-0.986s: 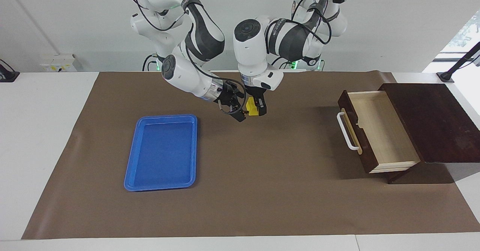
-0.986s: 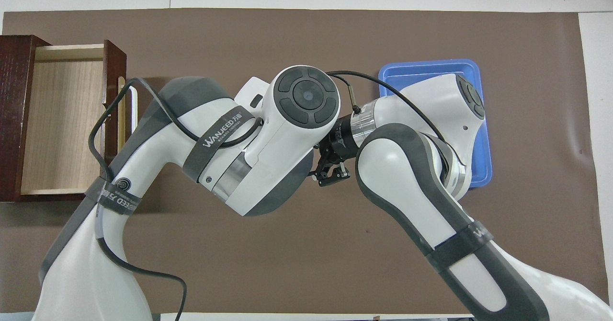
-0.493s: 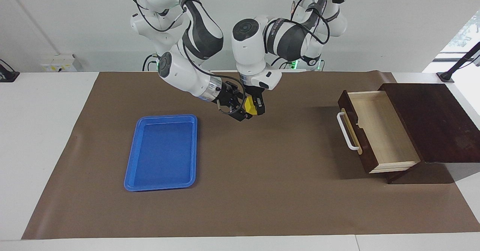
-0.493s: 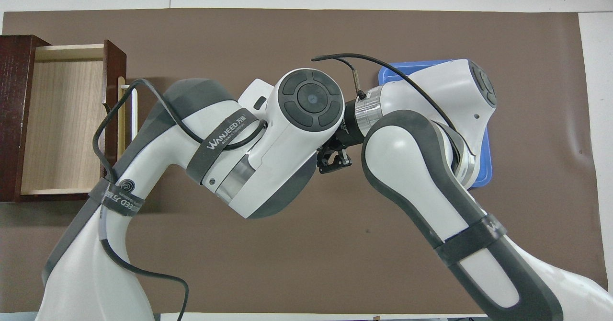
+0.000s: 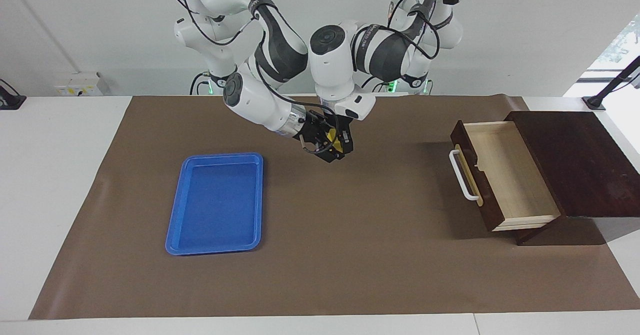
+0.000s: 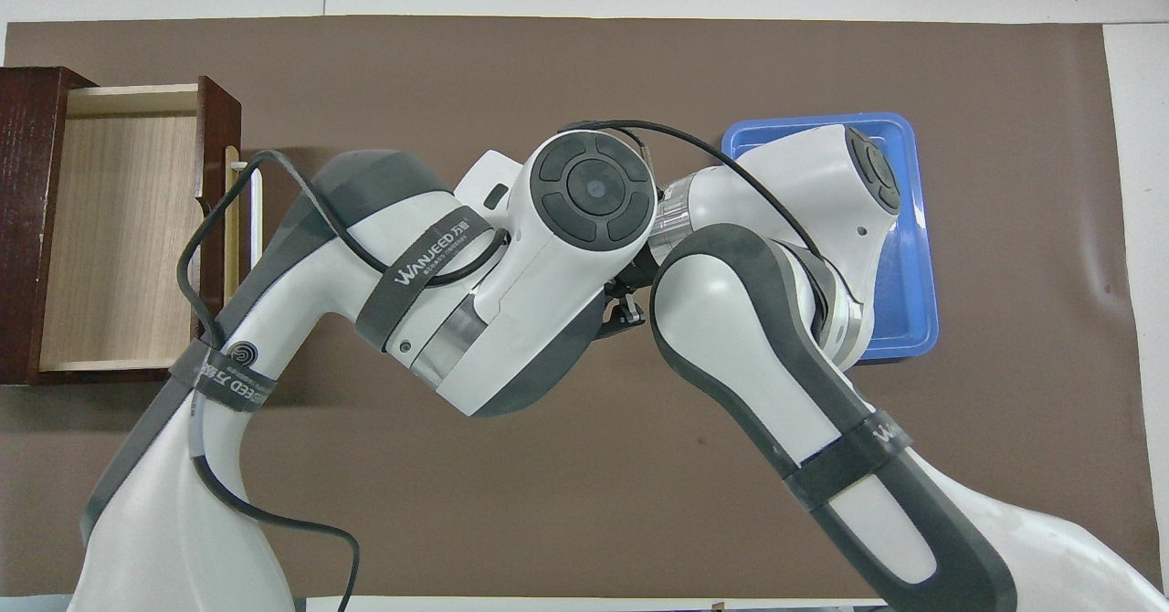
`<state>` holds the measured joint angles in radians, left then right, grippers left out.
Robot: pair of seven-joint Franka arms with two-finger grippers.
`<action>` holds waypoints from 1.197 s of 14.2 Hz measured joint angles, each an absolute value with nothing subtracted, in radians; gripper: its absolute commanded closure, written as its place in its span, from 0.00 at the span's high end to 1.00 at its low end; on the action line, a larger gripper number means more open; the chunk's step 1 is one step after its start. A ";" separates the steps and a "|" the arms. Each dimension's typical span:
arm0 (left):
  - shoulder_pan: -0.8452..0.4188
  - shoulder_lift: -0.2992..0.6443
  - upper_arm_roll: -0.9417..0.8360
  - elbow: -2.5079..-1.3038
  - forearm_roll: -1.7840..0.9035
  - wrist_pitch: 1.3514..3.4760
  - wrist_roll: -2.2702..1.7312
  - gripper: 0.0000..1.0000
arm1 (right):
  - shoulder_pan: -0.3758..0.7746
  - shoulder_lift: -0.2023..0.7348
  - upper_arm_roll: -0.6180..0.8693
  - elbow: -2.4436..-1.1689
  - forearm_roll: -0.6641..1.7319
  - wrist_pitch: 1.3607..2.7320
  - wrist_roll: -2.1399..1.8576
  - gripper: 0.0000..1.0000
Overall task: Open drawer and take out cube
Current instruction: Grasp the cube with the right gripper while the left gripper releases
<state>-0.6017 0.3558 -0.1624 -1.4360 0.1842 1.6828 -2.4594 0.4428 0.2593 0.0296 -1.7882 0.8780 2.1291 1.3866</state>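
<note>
My left hand (image 5: 344, 144) grips the cube (image 5: 331, 136) above the tabletop (image 5: 350, 255) — my right hand (image 5: 327, 147), wide open, should clamp squarely before I release.

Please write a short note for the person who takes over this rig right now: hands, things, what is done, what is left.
Left hand: shut on the cube, up in the air over the brown mat.
Right hand: open, right at the cube, between drawer and blue tray.
Drawer: pulled open, inside bare.
Done: drawer open, cube out.
Left: looks like a handover to the right hand; possibly the tray after that.
</note>
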 measured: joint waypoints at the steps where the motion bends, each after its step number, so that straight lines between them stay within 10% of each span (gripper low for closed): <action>1: -0.602 0.356 -0.162 -1.436 0.184 1.683 -2.459 0.00 | 0.442 0.259 0.029 -1.788 0.878 2.129 1.387 1.00; 9: -0.597 0.356 -0.156 -1.436 0.184 1.679 -2.461 0.00 | 0.438 0.259 0.024 -1.790 0.878 2.129 1.387 0.94; 12: -0.597 0.356 -0.156 -1.436 0.184 1.679 -2.462 0.00 | 0.439 0.259 0.025 -1.791 0.878 2.129 1.387 0.13; 13: -0.597 0.356 -0.156 -1.436 0.184 1.679 -2.463 0.00 | 0.439 0.259 0.025 -1.792 0.878 2.129 1.387 0.00; 17: -0.598 0.356 -0.158 -1.437 0.183 1.680 -2.469 0.00 | 0.436 0.260 0.024 -1.793 0.878 2.128 1.391 0.00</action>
<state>-0.5980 0.3565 -0.1583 -1.4365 0.1832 1.6797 -2.4690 0.4355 0.2596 0.0239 -1.7931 0.8779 2.1282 1.3908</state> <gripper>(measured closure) 0.445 0.445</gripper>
